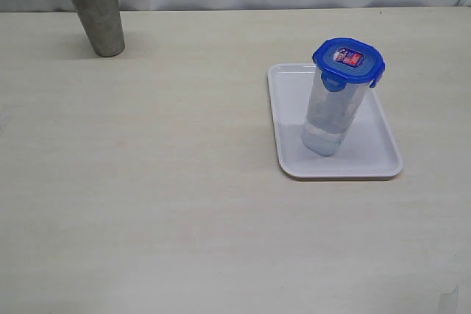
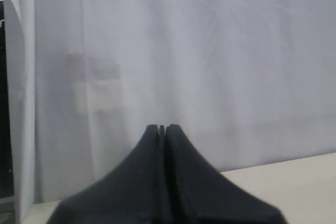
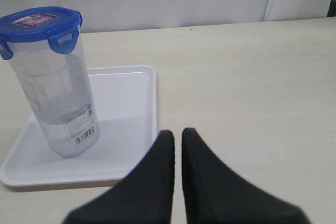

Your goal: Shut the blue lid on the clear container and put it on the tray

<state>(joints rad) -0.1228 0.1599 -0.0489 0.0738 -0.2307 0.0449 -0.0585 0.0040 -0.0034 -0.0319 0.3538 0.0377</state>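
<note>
The clear container stands upright on the white tray, right of the table's middle. The blue lid sits on top of it with its flaps down. The right wrist view shows the same container, lid and tray. My right gripper is shut and empty, pulled back from the tray, its tips over the table beside the tray's edge. My left gripper is shut with nothing in it and faces a white curtain. Neither arm appears in the exterior view.
A grey steel cup stands at the far left of the table, near the white curtain behind it. The beige tabletop stretches bare between the cup and the tray.
</note>
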